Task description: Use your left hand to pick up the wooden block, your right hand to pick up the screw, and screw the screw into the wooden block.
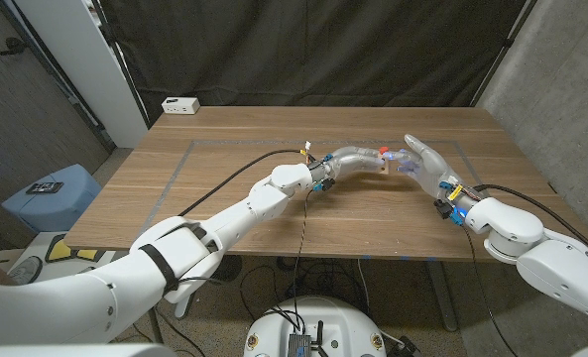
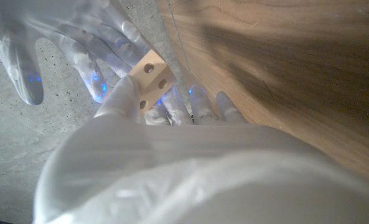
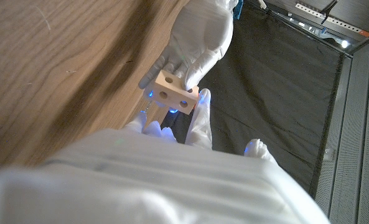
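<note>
right wrist view shows your left hand [image 3: 196, 40] pinching the block [image 3: 175, 92] above the table [image 3: 53, 68], light, stiff, holed; right hand [image 1: 424, 164] fingers apart, so keep gripping its plain sides.

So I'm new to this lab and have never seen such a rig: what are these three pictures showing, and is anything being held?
It is a robot with two white arms, each ending in a hand with fingers, standing at a wooden table. The wide picture comes from a camera on its head, looking down; the other two come from cameras on its wrists, so they look tilted. The left hand holds a small wooden block with round holes in its fingers. The right hand is raised just beside the block with fingers spread; it holds nothing. A white box lies at the table's far edge.
</note>
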